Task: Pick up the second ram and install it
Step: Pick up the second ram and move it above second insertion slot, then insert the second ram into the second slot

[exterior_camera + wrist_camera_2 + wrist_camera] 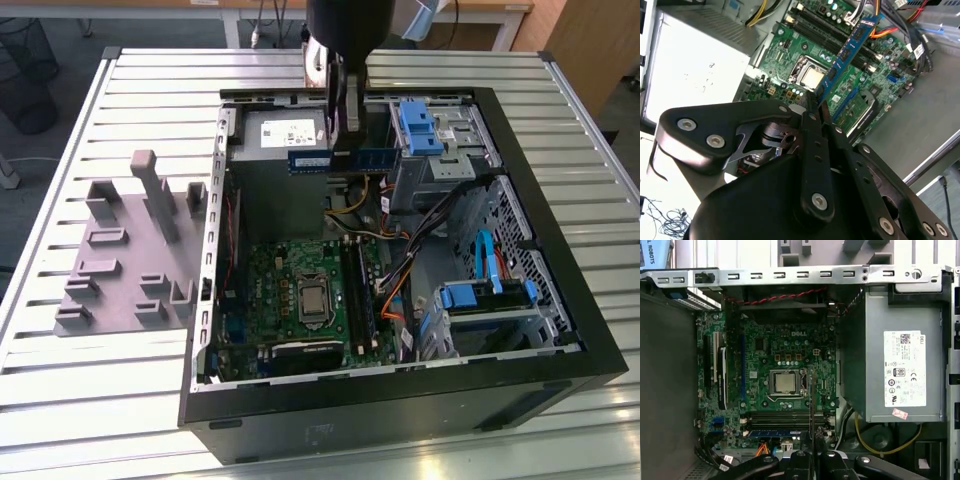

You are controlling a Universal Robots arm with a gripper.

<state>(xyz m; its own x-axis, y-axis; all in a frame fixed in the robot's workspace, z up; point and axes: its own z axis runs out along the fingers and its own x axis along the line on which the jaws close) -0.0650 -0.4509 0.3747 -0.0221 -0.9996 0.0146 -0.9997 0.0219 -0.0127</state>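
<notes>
Gripper pinches one second ram above the motherboard; one stick already seated.

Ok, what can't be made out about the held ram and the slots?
- Second wrist view: the second ram's gripped middle, hidden inside the gripper.
- First wrist view: its chips; the stick shows edge-on.
- Exterior view: which memory slots are filled; too dark to tell.
- Exterior view: the arm, cut off by the top edge.
</notes>
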